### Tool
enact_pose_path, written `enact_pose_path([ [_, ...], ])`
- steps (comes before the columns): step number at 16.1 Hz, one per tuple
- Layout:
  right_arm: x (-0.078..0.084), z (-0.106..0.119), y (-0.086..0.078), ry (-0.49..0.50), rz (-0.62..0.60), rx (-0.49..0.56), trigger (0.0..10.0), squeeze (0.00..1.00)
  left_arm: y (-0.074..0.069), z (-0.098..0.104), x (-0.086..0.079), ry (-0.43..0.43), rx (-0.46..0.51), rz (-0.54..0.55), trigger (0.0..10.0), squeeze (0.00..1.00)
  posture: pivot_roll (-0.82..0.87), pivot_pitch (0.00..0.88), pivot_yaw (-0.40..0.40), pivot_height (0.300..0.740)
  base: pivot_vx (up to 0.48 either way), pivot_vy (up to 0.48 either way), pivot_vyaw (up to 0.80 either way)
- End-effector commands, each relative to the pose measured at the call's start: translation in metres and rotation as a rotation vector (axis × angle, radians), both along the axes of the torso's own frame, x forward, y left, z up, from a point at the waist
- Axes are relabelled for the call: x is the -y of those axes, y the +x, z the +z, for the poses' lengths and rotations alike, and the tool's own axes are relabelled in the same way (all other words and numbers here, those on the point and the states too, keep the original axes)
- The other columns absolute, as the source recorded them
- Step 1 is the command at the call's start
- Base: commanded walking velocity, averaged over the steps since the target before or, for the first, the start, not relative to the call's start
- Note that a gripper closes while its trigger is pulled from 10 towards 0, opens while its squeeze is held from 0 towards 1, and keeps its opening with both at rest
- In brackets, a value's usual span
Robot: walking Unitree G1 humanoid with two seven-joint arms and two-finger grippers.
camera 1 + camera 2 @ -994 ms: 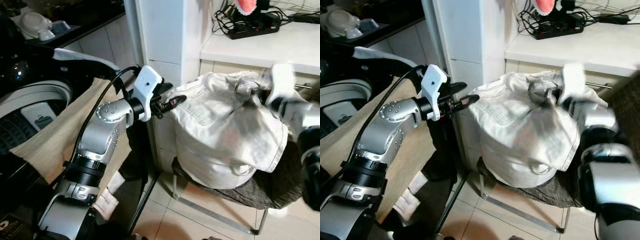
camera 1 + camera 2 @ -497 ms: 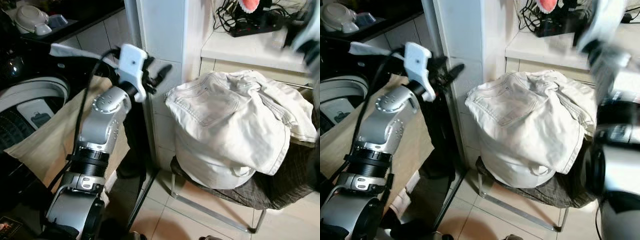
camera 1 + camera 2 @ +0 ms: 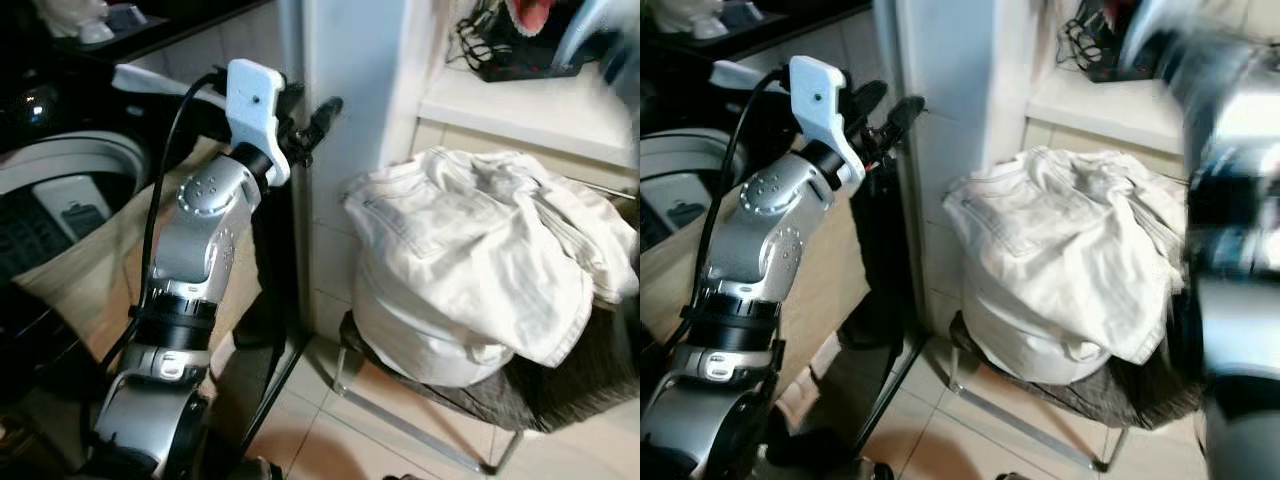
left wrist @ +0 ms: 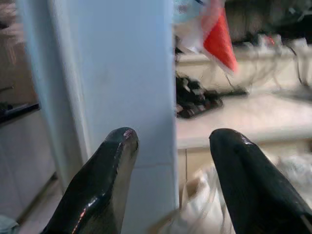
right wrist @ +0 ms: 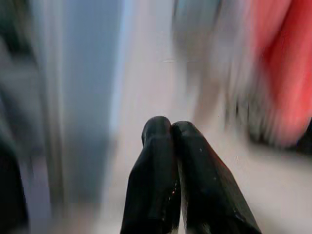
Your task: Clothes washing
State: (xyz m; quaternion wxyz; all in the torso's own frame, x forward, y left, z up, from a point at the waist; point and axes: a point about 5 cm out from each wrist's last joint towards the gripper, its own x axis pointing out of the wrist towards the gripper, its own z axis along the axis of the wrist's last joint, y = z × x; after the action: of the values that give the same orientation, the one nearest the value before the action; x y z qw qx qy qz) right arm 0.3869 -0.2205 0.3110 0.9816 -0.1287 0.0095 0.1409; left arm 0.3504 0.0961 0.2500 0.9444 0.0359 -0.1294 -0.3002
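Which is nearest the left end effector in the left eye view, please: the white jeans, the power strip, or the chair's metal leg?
From the left end effector:
1. White jeans, heaped on the chair to its right and lower.
2. Power strip, on the counter further right.
3. Chair's metal leg, far below near the floor.

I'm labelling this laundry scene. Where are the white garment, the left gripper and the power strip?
white garment (image 3: pixel 470 260), left eye view, middle of the heap.
left gripper (image 4: pixel 170 141), left wrist view, between its open fingertips.
power strip (image 3: pixel 520 68), left eye view, black body.
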Motion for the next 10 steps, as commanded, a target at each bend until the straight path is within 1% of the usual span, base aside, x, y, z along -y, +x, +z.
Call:
enact_pose_path([
  [1, 0.01, -0.03, -0.001, -0.053, -0.063, -0.112, 10.0, 1.0, -0.006, -0.014, 0.007, 0.086, -0.036, -0.07, 10.0, 0.0, -0.06, 0.0, 0.034, 0.74, 0.0, 0.0, 0.0],
  [2, 0.017, -0.048, -0.003, -0.055, -0.111, -0.164, 10.0, 1.0, -0.01, -0.022, 0.008, 0.118, -0.061, -0.099, 10.0, 0.0, -0.06, 0.0, 0.038, 0.74, 0.0, 0.0, 0.0],
  [3, 0.024, -0.062, -0.004, -0.016, -0.155, -0.21, 10.0, 1.0, -0.011, -0.027, 0.007, 0.129, -0.078, -0.096, 10.0, 0.0, -0.06, 0.0, 0.047, 0.74, 0.0, 0.0, 0.0],
  [4, 0.032, -0.071, -0.006, 0.014, -0.196, -0.246, 10.0, 1.0, -0.011, -0.029, 0.007, 0.133, -0.094, -0.099, 10.0, 0.0, -0.06, 0.0, 0.049, 0.74, 0.0, 0.0, 0.0],
  [6, 0.033, -0.075, -0.006, 0.022, -0.186, -0.277, 10.0, 1.0, -0.012, -0.03, 0.009, 0.145, -0.102, -0.11, 10.0, 0.0, -0.06, 0.0, 0.057, 0.74, 0.0, 0.0, 0.0],
  [8, 0.036, -0.082, -0.004, 0.006, -0.196, -0.321, 10.0, 1.0, -0.014, -0.03, 0.014, 0.168, -0.115, -0.148, 10.0, 0.0, -0.05, 0.0, 0.065, 0.74, 0.0, 0.0, 0.0],
  [10, 0.04, -0.082, -0.002, 0.001, -0.217, -0.324, 10.0, 1.0, -0.016, -0.029, 0.016, 0.167, -0.114, -0.161, 10.0, 0.0, -0.05, 0.0, 0.063, 0.74, 0.0, 0.0, 0.0],
])
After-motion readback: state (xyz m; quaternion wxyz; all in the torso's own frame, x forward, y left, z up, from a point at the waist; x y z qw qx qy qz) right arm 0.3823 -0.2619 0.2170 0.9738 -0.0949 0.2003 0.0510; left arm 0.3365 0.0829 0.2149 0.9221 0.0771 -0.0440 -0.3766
